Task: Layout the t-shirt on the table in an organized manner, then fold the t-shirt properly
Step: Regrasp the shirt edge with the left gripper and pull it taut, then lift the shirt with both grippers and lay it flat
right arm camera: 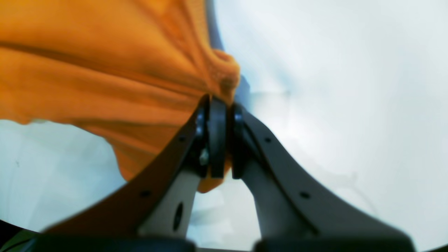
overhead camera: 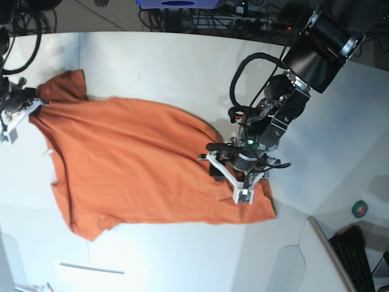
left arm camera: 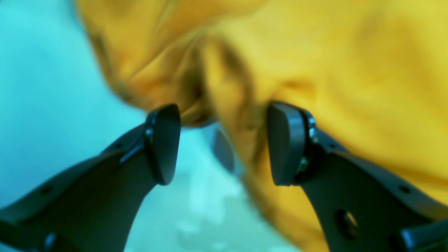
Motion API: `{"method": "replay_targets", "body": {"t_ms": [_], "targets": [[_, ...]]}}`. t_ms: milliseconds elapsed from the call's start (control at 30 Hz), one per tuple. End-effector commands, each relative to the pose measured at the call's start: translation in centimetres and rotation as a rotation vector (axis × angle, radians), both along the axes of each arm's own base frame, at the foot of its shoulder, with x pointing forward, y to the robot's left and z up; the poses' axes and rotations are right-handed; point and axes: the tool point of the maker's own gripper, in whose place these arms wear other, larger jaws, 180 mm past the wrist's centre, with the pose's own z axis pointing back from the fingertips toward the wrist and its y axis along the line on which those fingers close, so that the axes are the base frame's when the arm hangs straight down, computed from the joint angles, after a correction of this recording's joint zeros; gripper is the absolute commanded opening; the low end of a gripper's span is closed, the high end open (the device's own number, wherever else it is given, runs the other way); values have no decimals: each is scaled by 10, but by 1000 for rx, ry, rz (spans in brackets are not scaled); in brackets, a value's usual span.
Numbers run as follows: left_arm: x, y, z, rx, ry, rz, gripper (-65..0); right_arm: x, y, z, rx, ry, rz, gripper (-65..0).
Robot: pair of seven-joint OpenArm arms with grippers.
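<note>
The orange t-shirt (overhead camera: 134, 164) lies spread across the middle of the white tabletop (overhead camera: 182, 67), mostly flat with wrinkles, one sleeve reaching toward the far left corner. There the right gripper (right arm camera: 222, 105) has its fingers (right arm camera: 217, 140) pinched together on a bunched bit of the cloth's edge. At the shirt's opposite end, toward the tabletop's right edge, the left gripper (left arm camera: 224, 143) sits low over the fabric with its fingers (left arm camera: 285, 143) spread apart, a fold of cloth between them, not clamped.
</note>
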Motion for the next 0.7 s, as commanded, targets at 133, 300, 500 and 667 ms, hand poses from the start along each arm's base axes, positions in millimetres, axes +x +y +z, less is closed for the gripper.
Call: {"method": "replay_targets", "body": {"t_ms": [133,300,500,667], "targets": [[-27,-54,44,-136,-32,-111,-281,11,-10,12,-26,-41,5,-650],[-71,-25,20,-201,49,27,-283,12,-10,13,-27,-44,6,-650],[-100,13,-12,-268,78,209,-283,12,-11,13,-27,-45,5,-650],[-109,0,-55,-290,164,177,-285,13,-11,14,-27,-48,4,-650]]}}
